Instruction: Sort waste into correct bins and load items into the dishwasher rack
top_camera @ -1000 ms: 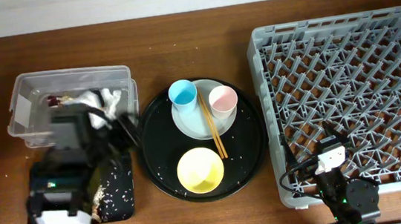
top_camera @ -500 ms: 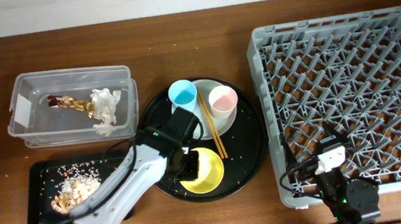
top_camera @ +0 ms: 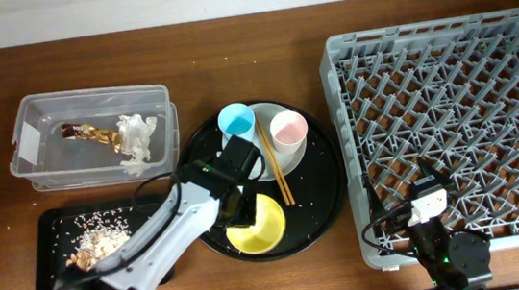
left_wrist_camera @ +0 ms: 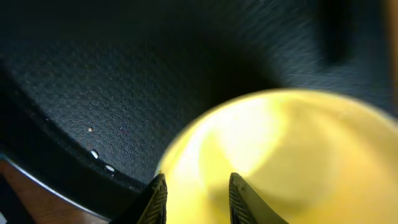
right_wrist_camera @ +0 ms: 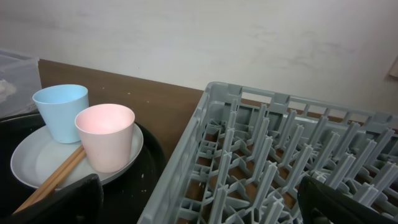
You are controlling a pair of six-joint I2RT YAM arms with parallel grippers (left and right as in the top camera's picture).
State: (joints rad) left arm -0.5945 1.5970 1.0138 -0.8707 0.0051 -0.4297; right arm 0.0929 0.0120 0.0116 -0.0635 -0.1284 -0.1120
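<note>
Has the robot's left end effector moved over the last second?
Yes. The left end effector swung right, from the clear plastic rectangular tub to the rim of the yellow bowl on the large round black tray.

The left arm (top_camera: pixel 149 242) reaches on a diagonal from the near left, and the left gripper (top_camera: pixel 238 203) at its end points down. Its two fingers (left_wrist_camera: pixel 155 200) stand narrowly apart with the rim of the yellow bowl (left_wrist_camera: pixel 292 162) between them; whether they pinch it is unclear. The right gripper (right_wrist_camera: pixel 200 202) sits raised and level, fingers spread wide, nothing between them.
</note>
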